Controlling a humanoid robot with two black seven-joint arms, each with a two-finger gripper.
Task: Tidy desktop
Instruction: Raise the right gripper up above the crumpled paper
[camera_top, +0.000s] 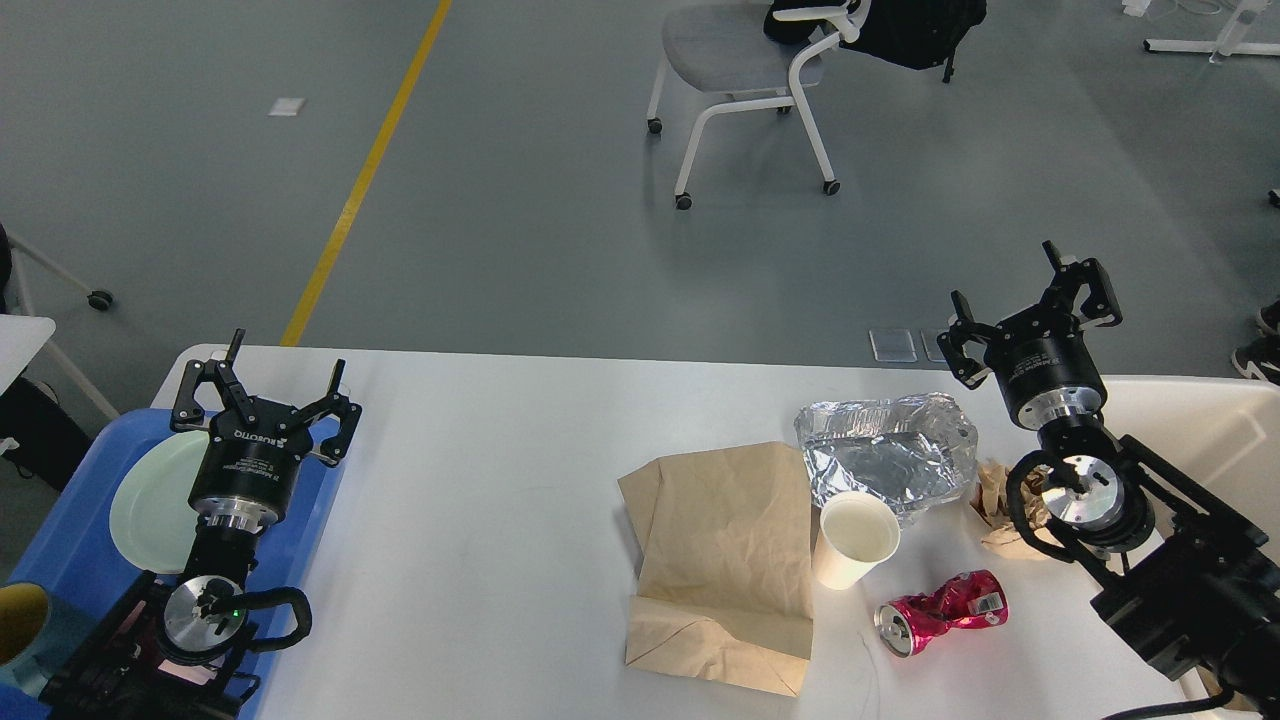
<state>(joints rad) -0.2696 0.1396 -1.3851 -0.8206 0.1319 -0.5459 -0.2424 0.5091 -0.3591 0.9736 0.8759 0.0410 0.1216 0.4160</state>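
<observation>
The white desktop (480, 480) fills the lower view. On its right half lie a flat brown paper bag (725, 560), a crumpled foil tray (885, 455), a white paper cup (855, 540) standing upright, a crushed pink can (940, 612) and a wad of brown paper (995, 495). My left gripper (265, 385) is open and empty above the blue tray's right edge. My right gripper (1030, 300) is open and empty, raised above the desktop's far right edge, just right of the foil tray.
A blue tray (70, 540) at the left holds a pale green plate (150, 500) and a yellow-lined cup (25, 625). A cream-white bin (1200, 430) stands at the right edge. A white chair (745, 70) is on the floor beyond.
</observation>
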